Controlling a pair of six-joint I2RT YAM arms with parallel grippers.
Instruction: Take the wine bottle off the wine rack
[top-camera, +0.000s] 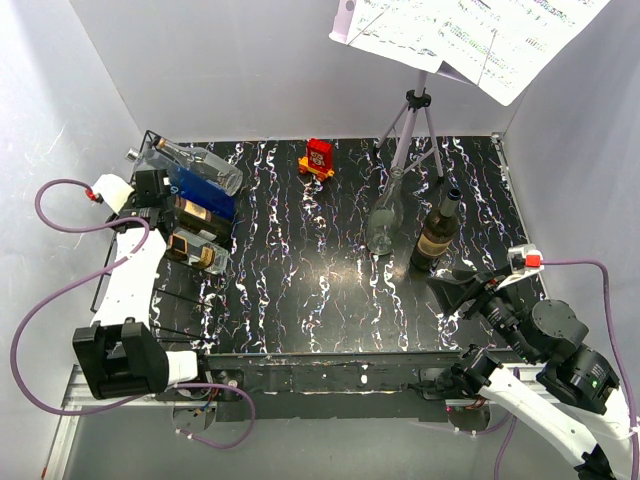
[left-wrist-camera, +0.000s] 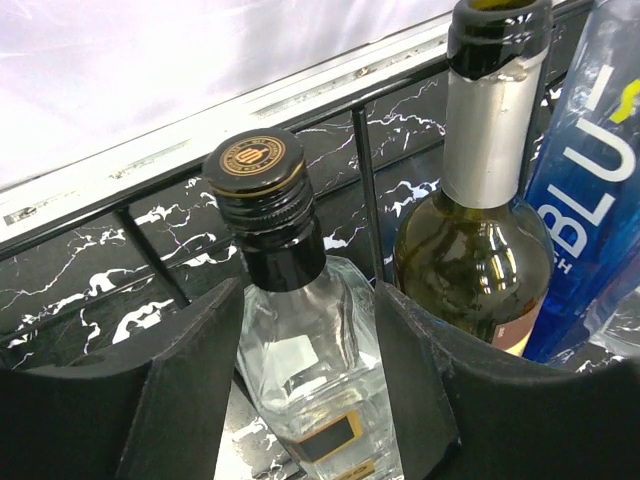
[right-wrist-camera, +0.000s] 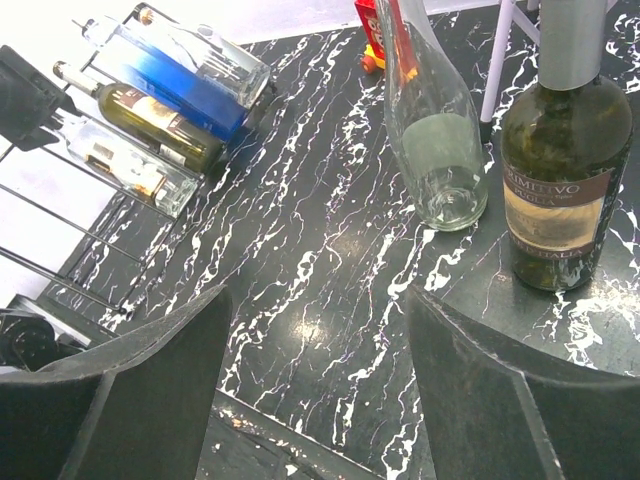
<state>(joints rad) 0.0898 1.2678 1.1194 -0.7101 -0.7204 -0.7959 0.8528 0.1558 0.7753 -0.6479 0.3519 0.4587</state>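
The black wire wine rack (top-camera: 150, 300) stands at the table's left and holds several bottles lying down. The dark green wine bottle (top-camera: 200, 214) with a silver foil neck lies between a blue bottle (top-camera: 205, 188) and a clear bottle (top-camera: 197, 250) with a black cap. My left gripper (left-wrist-camera: 310, 300) is open, its fingers on either side of the clear bottle's (left-wrist-camera: 320, 370) shoulder. The wine bottle (left-wrist-camera: 470, 250) lies just right of it behind a rack wire (left-wrist-camera: 365, 180). My right gripper (top-camera: 455, 290) is open and empty over the front right of the table, as the right wrist view (right-wrist-camera: 315, 300) shows.
A dark wine bottle (top-camera: 437, 235) and an empty clear bottle (top-camera: 385, 215) stand upright at the right. A red toy (top-camera: 319, 157) sits at the back. A grey tripod music stand (top-camera: 415, 120) with sheet music stands at the back right. White walls enclose the table.
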